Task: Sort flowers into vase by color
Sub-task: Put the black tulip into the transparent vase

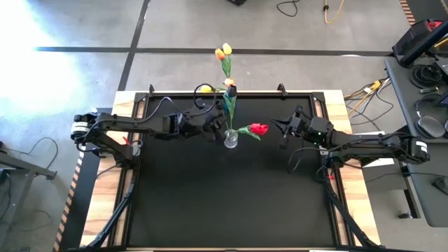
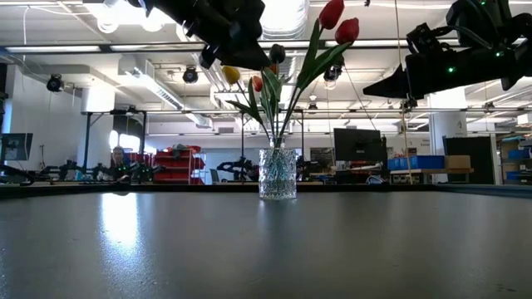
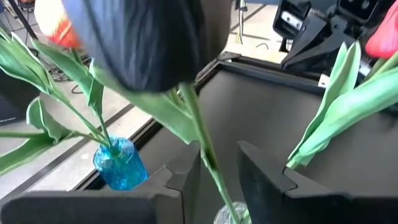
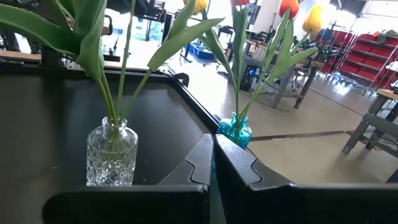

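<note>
A clear glass vase (image 1: 229,138) stands mid-table and holds two red tulips (image 2: 347,30) and a dark tulip (image 3: 149,43). The dark tulip's stem (image 3: 208,155) runs down into the vase mouth. A small blue vase (image 4: 235,129) at the table's far edge holds orange and yellow tulips (image 1: 222,51). My left gripper (image 1: 213,127) is open just left of the clear vase, above its mouth, with one finger on each side of the dark tulip's stem. My right gripper (image 1: 281,127) is shut and empty, in the air to the right of the red heads. My left gripper's fingers (image 3: 186,177) stand level on either side of the dark tulip's stem (image 3: 210,163), below the head and above the vase mouth. There is a gap between them. The stem runs close to one finger; I cannot tell whether it touches.
A yellow tulip head leans out at the table's far edge, left of the blue vase, on its stem from that vase. The black table top (image 1: 231,203) stretches toward the near edge. Wooden side boards and a black frame border it. Beyond it lies the workshop floor, with a desk to the right.
</note>
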Robot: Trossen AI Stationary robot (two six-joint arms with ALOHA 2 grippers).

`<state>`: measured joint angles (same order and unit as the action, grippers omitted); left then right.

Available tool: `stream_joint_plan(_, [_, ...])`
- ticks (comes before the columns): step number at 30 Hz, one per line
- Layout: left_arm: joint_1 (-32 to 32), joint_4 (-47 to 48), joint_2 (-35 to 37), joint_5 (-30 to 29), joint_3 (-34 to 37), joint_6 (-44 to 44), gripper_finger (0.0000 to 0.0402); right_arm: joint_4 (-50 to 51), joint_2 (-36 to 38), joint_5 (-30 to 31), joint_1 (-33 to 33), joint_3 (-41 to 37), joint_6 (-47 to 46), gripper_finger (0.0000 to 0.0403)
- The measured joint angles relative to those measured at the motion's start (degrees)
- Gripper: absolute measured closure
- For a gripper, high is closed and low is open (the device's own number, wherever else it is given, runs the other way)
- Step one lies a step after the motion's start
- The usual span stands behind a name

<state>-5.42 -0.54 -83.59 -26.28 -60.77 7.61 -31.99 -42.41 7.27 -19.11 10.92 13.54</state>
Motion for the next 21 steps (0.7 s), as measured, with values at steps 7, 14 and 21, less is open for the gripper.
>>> stream_joint_plan(7, [0.05,1.38,0.00,-0.17,0.00,0.40,0.0348,0.00,0.00,0.00,0.00,0.00,0.23,0.0394])
stream_joint_plan(14, [0.05,0.94,-0.31,-0.19,0.04,0.56,0.0397,0.00,0.00,0.00,-0.01,0.00,0.55,0.0394])
stream_joint_plan(21, [0.01,-1.23,-2.69,-0.78,-0.08,0.63,0.0400,0.03,0.00,0.02,0.00,0.00,0.57,0.0394])
